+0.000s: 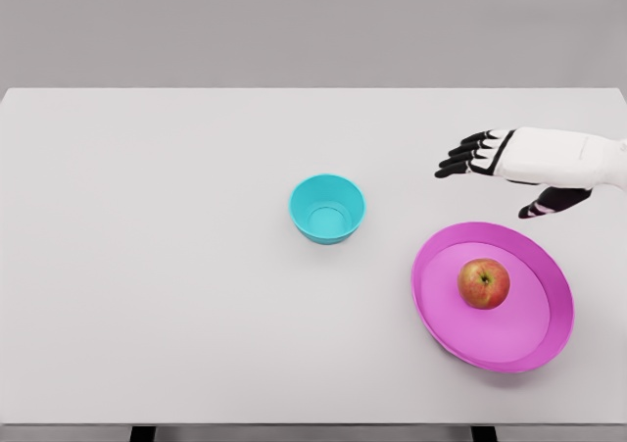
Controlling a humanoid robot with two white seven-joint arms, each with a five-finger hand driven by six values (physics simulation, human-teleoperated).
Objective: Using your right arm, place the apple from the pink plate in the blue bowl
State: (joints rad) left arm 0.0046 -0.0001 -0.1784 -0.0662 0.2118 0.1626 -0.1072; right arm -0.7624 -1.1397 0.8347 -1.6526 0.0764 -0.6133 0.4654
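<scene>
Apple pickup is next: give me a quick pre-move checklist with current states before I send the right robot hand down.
1. Apple sits on the pink plate: ok.
2. Right robot hand open, holding nothing: ok.
3. Right robot hand positioned over the apple: not ok, it hovers beyond the plate's far edge.
4. Blue bowl upright and holding nothing: ok.
5. Table path from plate to bowl unobstructed: ok.
6. Left arm out of the way: ok, not in view.
</scene>
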